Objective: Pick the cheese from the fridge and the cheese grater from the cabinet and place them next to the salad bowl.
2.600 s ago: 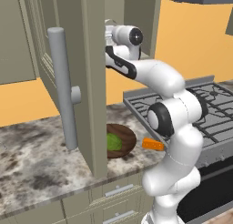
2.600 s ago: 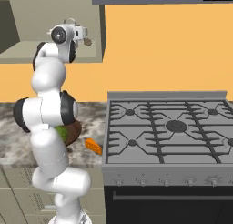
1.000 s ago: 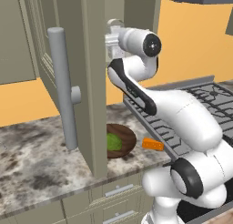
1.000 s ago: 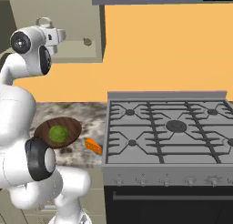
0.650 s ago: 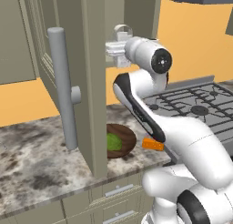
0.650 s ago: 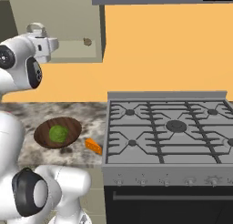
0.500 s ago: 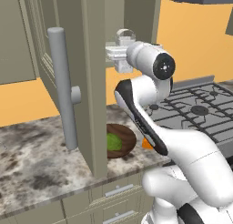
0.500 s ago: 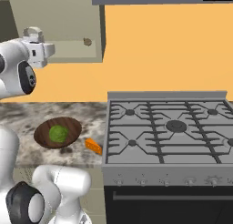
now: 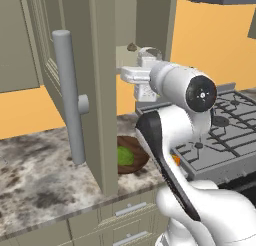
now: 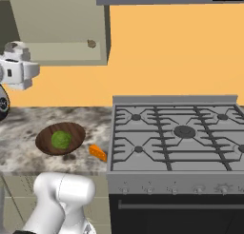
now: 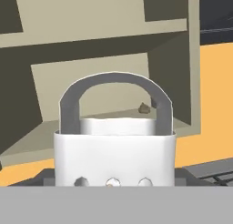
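My gripper [image 11: 114,173] is shut on the cheese grater [image 11: 114,159], a white box with a grey arched handle, and holds it in the air in front of the open cabinet [image 11: 113,77]. From the left base the grater [image 9: 145,92] hangs with the gripper [image 9: 135,77] just right of the cabinet door [image 9: 102,90]. From the right base the gripper [image 10: 21,69] is at the far left, above the counter. The orange cheese [image 10: 97,152] lies on the counter just right of the salad bowl [image 10: 45,141]. The fridge is out of view.
A small brown lump [image 11: 144,108] sits on the cabinet's lower shelf. The open door with its thick grey bar handle [image 9: 70,97] juts out over the marble counter [image 9: 40,170]. A gas stove [image 10: 181,133] adjoins the counter on the right.
The arm has swung round and the hand has drawn back from the cabinet shelf with the grater, drifting left in the right base view. Bowl and cheese have stayed put.
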